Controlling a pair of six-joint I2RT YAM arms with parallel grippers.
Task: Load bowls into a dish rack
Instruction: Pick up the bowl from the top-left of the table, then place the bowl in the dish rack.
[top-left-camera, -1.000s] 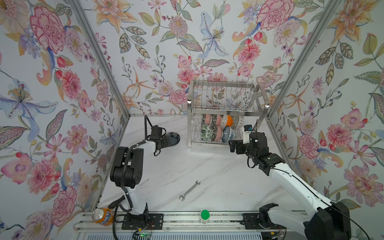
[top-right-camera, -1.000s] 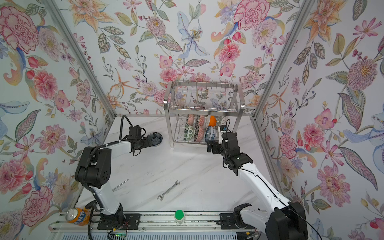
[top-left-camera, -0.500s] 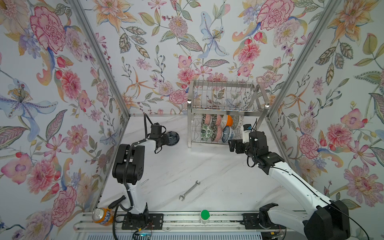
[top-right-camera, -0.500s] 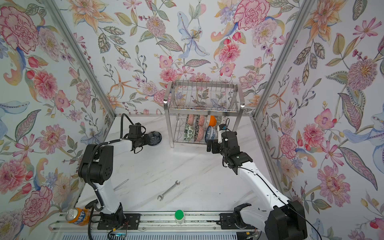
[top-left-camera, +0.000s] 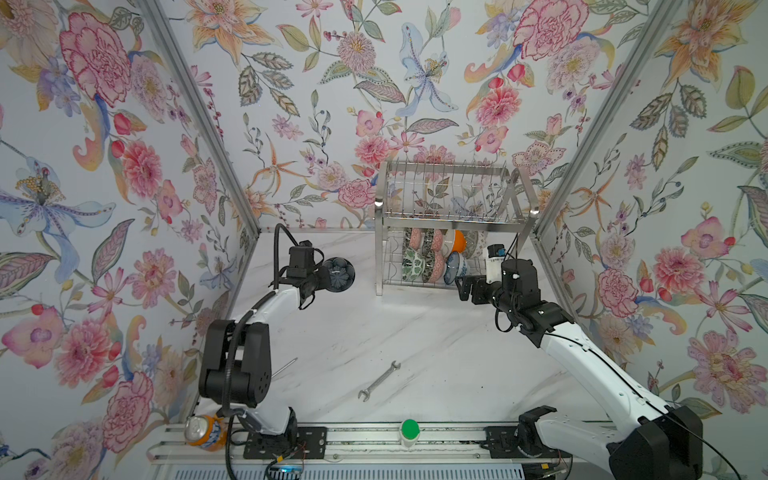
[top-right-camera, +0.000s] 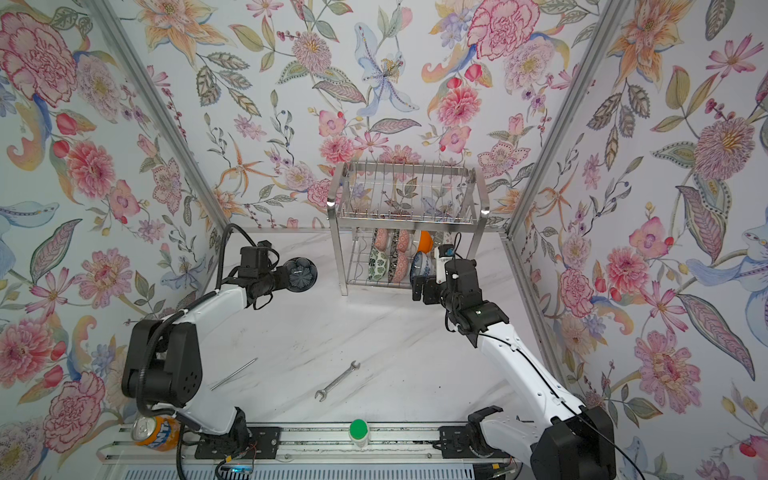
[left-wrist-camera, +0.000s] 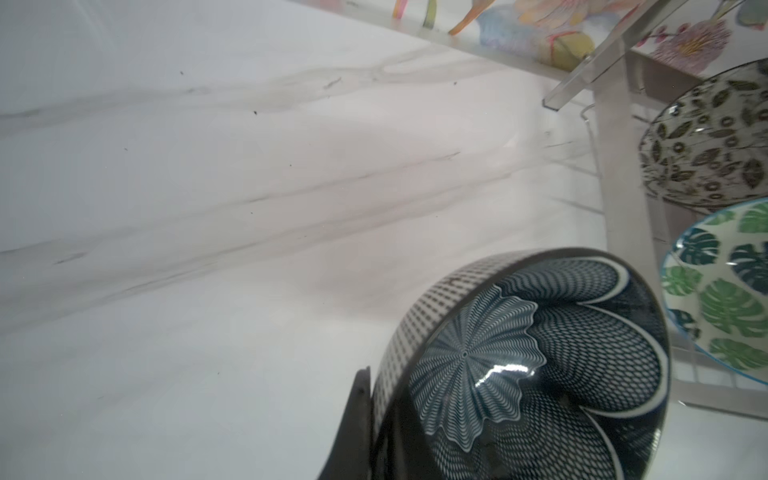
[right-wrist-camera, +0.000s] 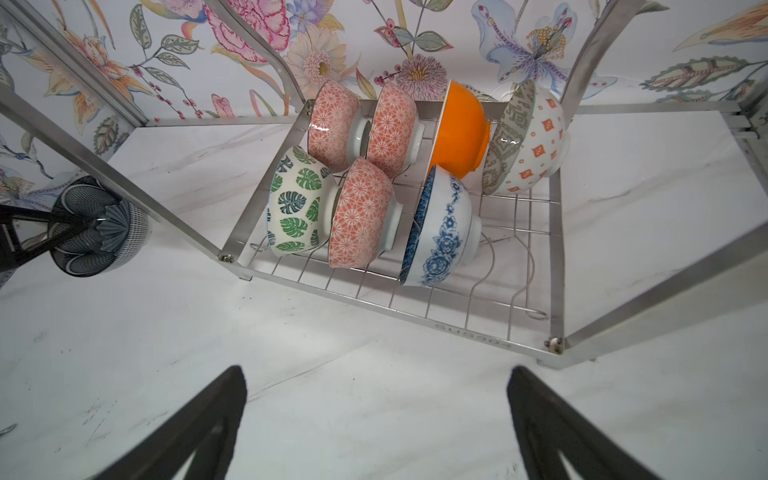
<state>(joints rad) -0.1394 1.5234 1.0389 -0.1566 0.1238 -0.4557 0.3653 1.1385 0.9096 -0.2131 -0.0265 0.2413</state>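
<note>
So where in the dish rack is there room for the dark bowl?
Free: the lower grid between the blue floral bowl and the rack's side rail, before the diamond-patterned bowl. The upper tier shows no bowls. Crowded: from the green-leaf bowl across the pink bowls to the orange bowl.

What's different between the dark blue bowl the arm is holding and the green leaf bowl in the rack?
The dark blue bowl shows fine-lined petals; the green leaf bowl shows leaves on white. The dark blue bowl is gripped by the left fingers, outside the rack; the green leaf bowl leans in the rack's lower level. Both are small round patterned bowls.
</note>
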